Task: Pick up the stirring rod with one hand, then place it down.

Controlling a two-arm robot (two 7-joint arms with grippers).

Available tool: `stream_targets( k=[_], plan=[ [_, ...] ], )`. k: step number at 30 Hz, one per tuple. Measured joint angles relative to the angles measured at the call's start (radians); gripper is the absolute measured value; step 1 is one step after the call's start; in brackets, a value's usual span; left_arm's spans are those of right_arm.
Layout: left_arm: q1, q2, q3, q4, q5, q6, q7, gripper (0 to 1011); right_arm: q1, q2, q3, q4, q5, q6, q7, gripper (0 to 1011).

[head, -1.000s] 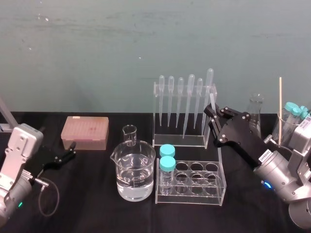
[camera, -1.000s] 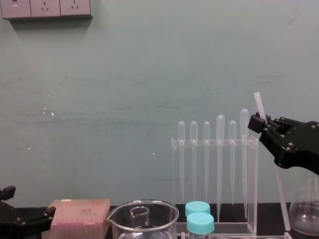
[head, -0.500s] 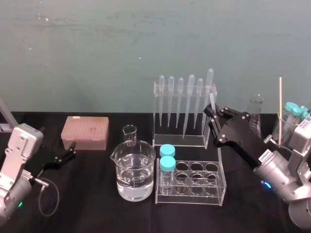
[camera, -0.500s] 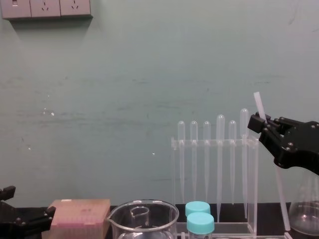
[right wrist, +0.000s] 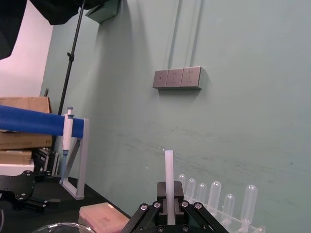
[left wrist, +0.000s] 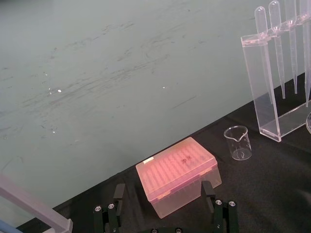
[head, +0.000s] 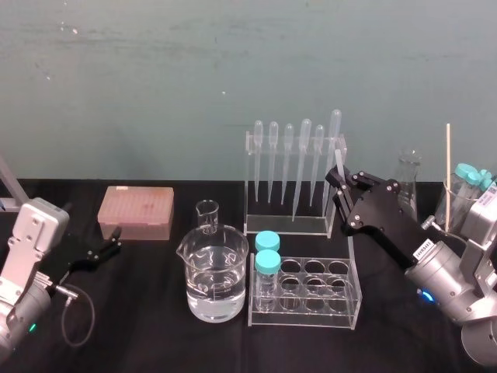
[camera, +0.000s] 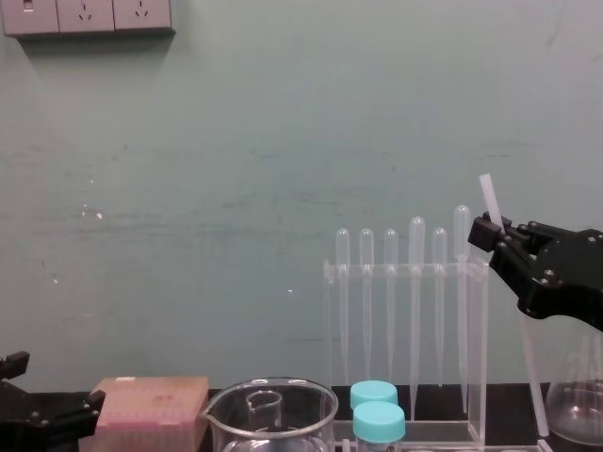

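The stirring rod [head: 338,162] is a thin translucent white stick, held nearly upright just in front of the pipette rack's right end. My right gripper [head: 335,180] is shut on it well above the table. In the chest view the stirring rod [camera: 489,198] sticks out above the black right gripper [camera: 485,232] and slants down to the right toward the table. The right wrist view shows the stirring rod [right wrist: 168,174] rising straight from between the closed fingers [right wrist: 161,208]. My left gripper [head: 105,250] rests low at the left, and in its wrist view the left gripper [left wrist: 163,216] stands open and holds nothing.
A clear rack of pipettes [head: 293,167] stands at the back. In front are a large beaker of water [head: 213,276], a small beaker [head: 206,214] and a tube rack [head: 311,307] with two blue-capped tubes. A pink tip box [head: 136,211] lies left and a flask [head: 409,183] stands right.
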Motion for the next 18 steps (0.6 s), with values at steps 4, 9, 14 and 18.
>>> stream_targets(
  k=[4,9,14,18],
  plan=[
    [0.000,0.000,0.000,0.000,0.000,0.000,0.000,1000,0.000,0.000,0.000,0.000,0.000,0.000,0.000,72],
    [0.000,0.000,0.000,0.000,0.000,0.000,0.000,1000,0.000,0.000,0.000,0.000,0.000,0.000,0.000,72],
    [0.000,0.000,0.000,0.000,0.000,0.000,0.000,1000,0.000,0.000,0.000,0.000,0.000,0.000,0.000,72],
    [0.000,0.000,0.000,0.000,0.000,0.000,0.000,1000,0.000,0.000,0.000,0.000,0.000,0.000,0.000,72]
  ],
)
